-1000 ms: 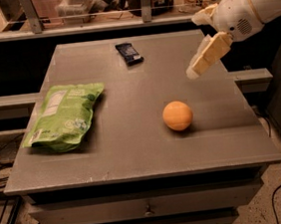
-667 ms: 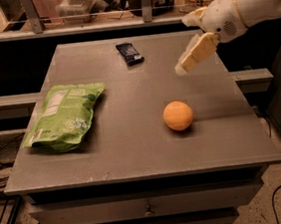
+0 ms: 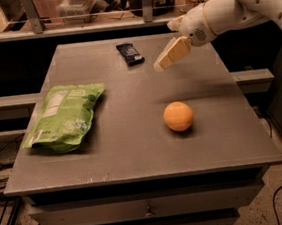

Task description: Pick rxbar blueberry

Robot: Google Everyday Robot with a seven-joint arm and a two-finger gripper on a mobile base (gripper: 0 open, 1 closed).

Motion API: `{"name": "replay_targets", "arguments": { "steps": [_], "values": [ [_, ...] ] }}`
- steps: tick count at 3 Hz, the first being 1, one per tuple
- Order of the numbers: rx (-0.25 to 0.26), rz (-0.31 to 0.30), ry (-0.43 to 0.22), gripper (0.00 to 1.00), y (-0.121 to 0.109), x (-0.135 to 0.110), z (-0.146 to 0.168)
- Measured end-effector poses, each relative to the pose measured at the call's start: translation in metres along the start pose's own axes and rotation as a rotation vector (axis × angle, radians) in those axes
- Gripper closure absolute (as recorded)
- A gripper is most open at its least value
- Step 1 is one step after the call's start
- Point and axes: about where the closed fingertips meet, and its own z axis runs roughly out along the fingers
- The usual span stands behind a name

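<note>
The rxbar blueberry [image 3: 130, 54] is a small flat dark navy bar lying near the far edge of the grey table [image 3: 135, 150], a little left of centre. My gripper [image 3: 160, 65] hangs above the table just right of the bar, at the end of the white arm that comes in from the upper right. It is apart from the bar and holds nothing that I can see.
A large light-green pouch [image 3: 65, 116] lies at the left of the table. An orange ball [image 3: 178, 116] sits right of centre, nearer the front. Shelves with jars and boxes stand behind the table. Cables lie on the floor at the left.
My gripper and arm have moved left and towards the far side of the table, closer to the bar. The bar, pouch and ball have not moved.
</note>
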Motion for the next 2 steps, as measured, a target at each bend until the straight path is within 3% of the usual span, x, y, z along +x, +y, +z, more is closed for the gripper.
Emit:
{"name": "replay_targets", "arguments": {
  "steps": [2],
  "values": [
    [0.029,-0.008,-0.113,0.0,-0.03,-0.006,0.049]
  ]
}}
